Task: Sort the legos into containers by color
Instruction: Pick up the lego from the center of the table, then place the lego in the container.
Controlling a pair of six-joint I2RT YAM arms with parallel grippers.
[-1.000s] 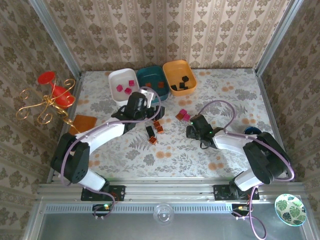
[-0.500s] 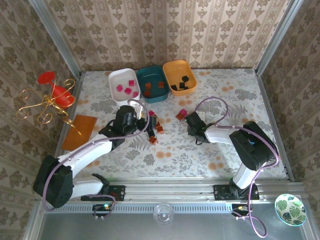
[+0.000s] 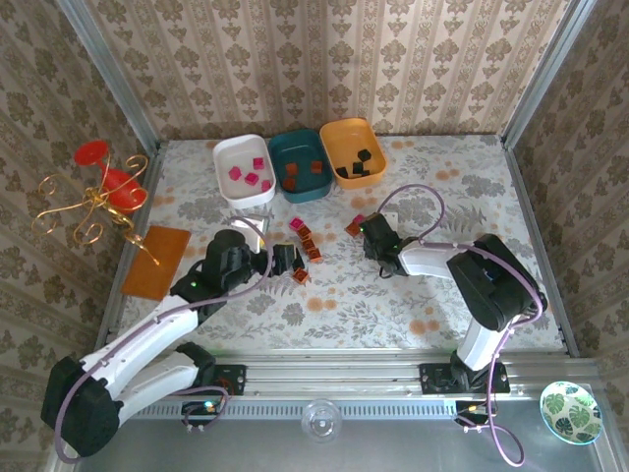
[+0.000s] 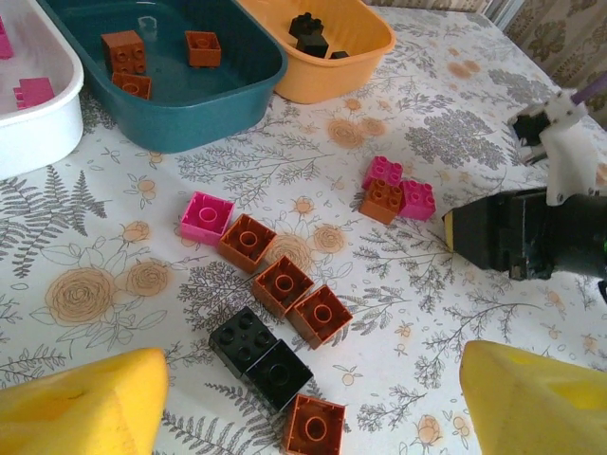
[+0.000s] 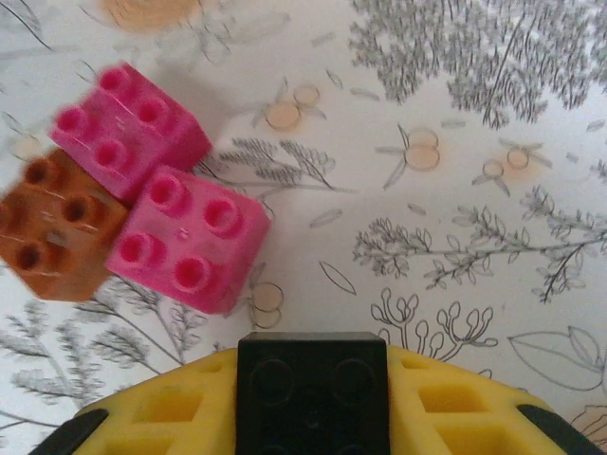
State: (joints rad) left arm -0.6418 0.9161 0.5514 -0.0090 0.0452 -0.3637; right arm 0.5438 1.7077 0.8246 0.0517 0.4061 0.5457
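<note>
Three containers stand at the back: a white tray (image 3: pixel 239 167) with pink legos, a teal tray (image 3: pixel 300 165) with orange ones, and an orange tray (image 3: pixel 352 152) with black ones. My left gripper (image 4: pixel 313 422) hangs open above a loose group of legos: a pink one (image 4: pixel 207 215), orange ones (image 4: pixel 283 284) and two black ones (image 4: pixel 259 353). My right gripper (image 5: pixel 311 403) is shut on a black lego (image 5: pixel 311 379), low over the table. Just ahead of it lie two pink legos (image 5: pixel 190 237) and an orange one (image 5: pixel 57 223), touching each other.
A red and gold candle stand (image 3: pixel 98 192) sits at the left edge, with an orange-brown mat (image 3: pixel 157 261) lying beside it. Metal frame posts and papered walls close in the table. The right arm's black body (image 4: pixel 522 232) lies close to the right of the loose group.
The left arm drew back from the trays toward the near left, and its gripper now hangs over the loose group. The right gripper moved up to the pink and orange cluster and closed on a black lego.
</note>
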